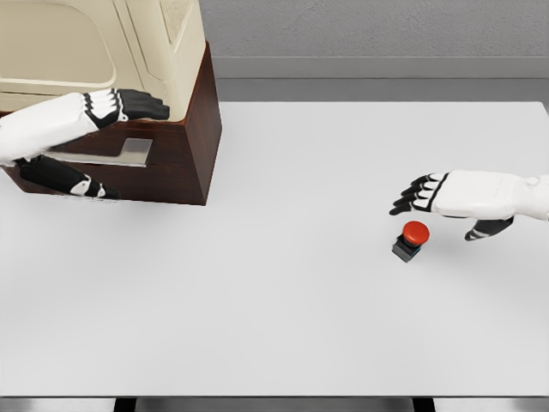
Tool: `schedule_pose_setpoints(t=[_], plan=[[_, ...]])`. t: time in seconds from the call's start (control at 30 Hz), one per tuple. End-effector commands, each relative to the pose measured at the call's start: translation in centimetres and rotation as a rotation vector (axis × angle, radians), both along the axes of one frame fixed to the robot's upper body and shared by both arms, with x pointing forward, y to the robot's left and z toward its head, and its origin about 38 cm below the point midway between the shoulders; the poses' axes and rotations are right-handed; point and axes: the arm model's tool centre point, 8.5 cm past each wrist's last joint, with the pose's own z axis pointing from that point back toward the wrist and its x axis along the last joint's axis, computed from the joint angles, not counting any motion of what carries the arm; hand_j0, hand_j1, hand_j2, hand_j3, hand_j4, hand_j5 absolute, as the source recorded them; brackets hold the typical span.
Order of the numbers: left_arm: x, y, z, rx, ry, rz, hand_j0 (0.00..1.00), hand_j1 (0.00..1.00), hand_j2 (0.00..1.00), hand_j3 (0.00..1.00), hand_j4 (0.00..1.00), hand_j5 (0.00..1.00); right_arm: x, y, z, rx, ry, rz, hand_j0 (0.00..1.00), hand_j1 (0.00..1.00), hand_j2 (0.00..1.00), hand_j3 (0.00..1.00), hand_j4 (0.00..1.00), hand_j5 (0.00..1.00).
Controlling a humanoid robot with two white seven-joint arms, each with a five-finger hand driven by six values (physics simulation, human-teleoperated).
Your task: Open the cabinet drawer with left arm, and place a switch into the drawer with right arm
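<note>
Right hand point(429, 196) spread empty just above red switch point(413, 239); left hand point(116, 107) loose-fingered at cabinet drawer point(129, 153).

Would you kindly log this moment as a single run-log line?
left hand: open, at cabinet front | drawer: closed | right hand: open, above switch | switch: on table, ungrasped

White table point(283, 335) (cabinet point(184, 163), switch point(411, 239))
</note>
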Motion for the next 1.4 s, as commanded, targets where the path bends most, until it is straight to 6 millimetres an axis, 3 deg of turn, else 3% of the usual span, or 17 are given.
schedule_pose_setpoints(t=[0.0, 0.23, 0.4, 0.67, 0.9, 1.0, 1.1, 1.13, 1.17, 1.37], plan=[[-0.8, -0.8, -4.4, 0.035, 0.155, -0.037, 1.0, 1.0, 1.0, 1.0, 1.0, 1.0, -0.1, 0.6, -0.8, 0.011, 0.022, 0.009, 1.0, 1.0, 1.0, 1.0, 1.0, 1.0], [-0.9, 1.4, -2.3, 0.137, 0.202, -0.005, 1.0, 1.0, 1.0, 1.0, 1.0, 1.0, 0.0, 1.3, -2.4, 0.02, 0.059, 0.015, 1.0, 1.0, 1.0, 1.0, 1.0, 1.0], [-0.8, 1.5, -1.5, 0.192, 0.197, -0.008, 1.0, 1.0, 1.0, 1.0, 1.0, 1.0, 0.0, 1.4, -2.4, 0.024, 0.058, 0.018, 1.0, 1.0, 1.0, 1.0, 1.0, 1.0], [-0.8, 0.8, -2.8, 0.249, 0.254, -0.038, 1.0, 1.0, 1.0, 1.0, 1.0, 1.0, 0.7, 2.1, -3.3, 0.036, 0.062, 0.013, 1.0, 1.0, 1.0, 1.0, 1.0, 1.0], [-0.7, 2.0, -1.6, 0.214, 0.256, 0.001, 1.0, 1.0, 1.0, 1.0, 1.0, 1.0, 1.3, 2.1, -4.5, 0.026, 0.074, -0.006, 1.0, 1.0, 1.0, 1.0, 1.0, 1.0], [-0.9, 2.8, 0.1, 0.144, 0.253, 0.028, 1.0, 1.0, 1.0, 1.0, 1.0, 1.0, 1.3, 2.0, -4.8, 0.027, 0.08, -0.01, 0.97, 0.97, 0.97, 0.97, 0.97, 0.97], [-0.8, 2.8, 0.1, 0.114, 0.251, 0.041, 1.0, 1.0, 1.0, 1.0, 1.0, 1.0, 1.3, 1.9, -4.9, 0.025, 0.081, -0.011, 0.94, 0.94, 0.94, 0.94, 0.94, 0.94], [-0.2, 3.3, 1.9, -0.022, 0.19, 0.11, 1.0, 1.0, 1.0, 1.0, 1.0, 1.0, 1.3, 1.9, -4.9, 0.025, 0.081, -0.011, 0.94, 0.94, 0.94, 0.94, 0.94, 0.94], [-0.3, 3.6, 2.1, -0.024, 0.185, 0.12, 1.0, 1.0, 1.0, 1.0, 1.0, 1.0, 1.3, 1.9, -4.9, 0.024, 0.083, -0.012, 0.94, 0.94, 0.94, 0.94, 0.94, 0.94], [-0.8, 3.2, -0.4, 0.037, 0.268, 0.078, 1.0, 1.0, 1.0, 1.0, 1.0, 1.0, 1.2, 2.0, -5.0, 0.021, 0.085, -0.008, 0.89, 0.89, 0.89, 0.89, 0.89, 0.89]])
